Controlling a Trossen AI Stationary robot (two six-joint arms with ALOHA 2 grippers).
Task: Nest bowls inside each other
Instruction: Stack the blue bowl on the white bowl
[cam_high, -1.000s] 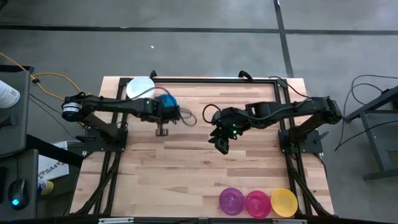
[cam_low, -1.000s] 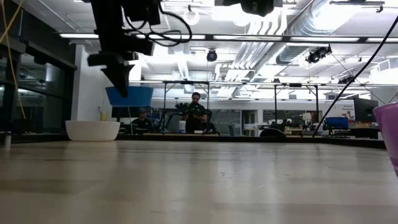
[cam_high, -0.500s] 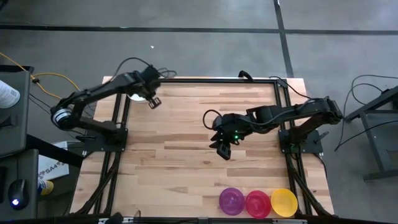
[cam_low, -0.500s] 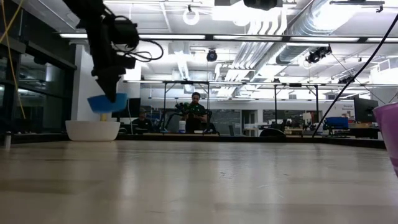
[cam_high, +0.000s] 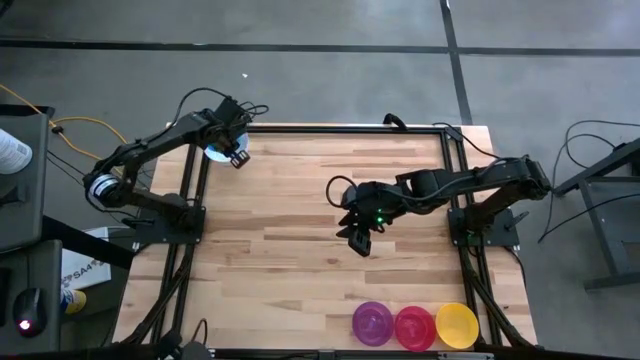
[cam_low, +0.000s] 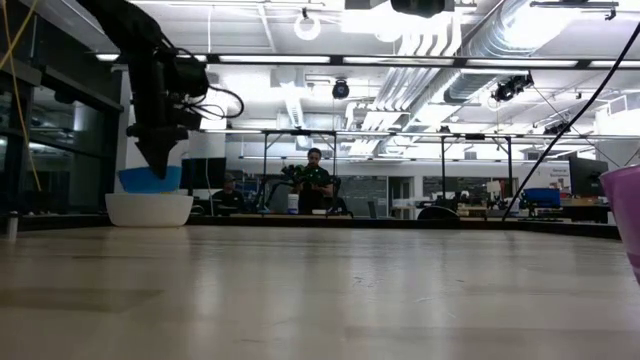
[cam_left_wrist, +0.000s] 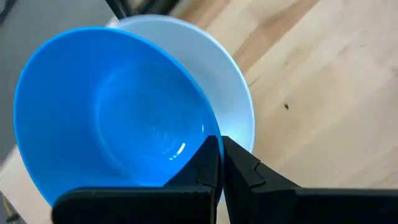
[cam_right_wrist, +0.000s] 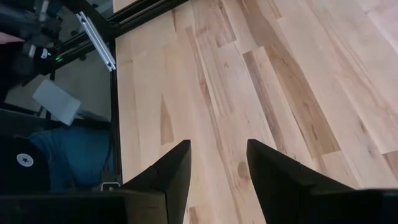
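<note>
A blue bowl (cam_left_wrist: 112, 112) hangs right over the white bowl (cam_left_wrist: 233, 87), which rests on its base at the table's far left corner (cam_low: 150, 210). My left gripper (cam_high: 236, 156) is shut on the blue bowl (cam_low: 150, 180). Whether the two bowls touch I cannot tell. The purple bowl (cam_high: 372, 323), the red bowl (cam_high: 414, 326) and the yellow bowl (cam_high: 457, 324) stand in a row at the near edge, toward the right. My right gripper (cam_high: 358, 240) hovers open over bare wood near the table's middle, its fingers (cam_right_wrist: 171, 171) holding nothing. My left gripper pinches the blue bowl's rim (cam_left_wrist: 210, 132) between its two fingers, one inside the bowl and one outside. The fingers come steeply from above. The bowl hangs below them, mouth up and slightly tilted, over the white bowl.
A black frame rail (cam_high: 340, 128) runs along the table's far edge, close behind the white bowl. Bare wood (cam_high: 280, 270) lies between the two arms and the row of bowls. People sit at desks in the room beyond the table (cam_low: 315, 180).
My left gripper has swung from the left part of the table, just to the right and near side of the white bowl, to the far left corner, carrying the blue bowl along and lowering it until it hangs just over the white bowl. It has stayed shut throughout.
</note>
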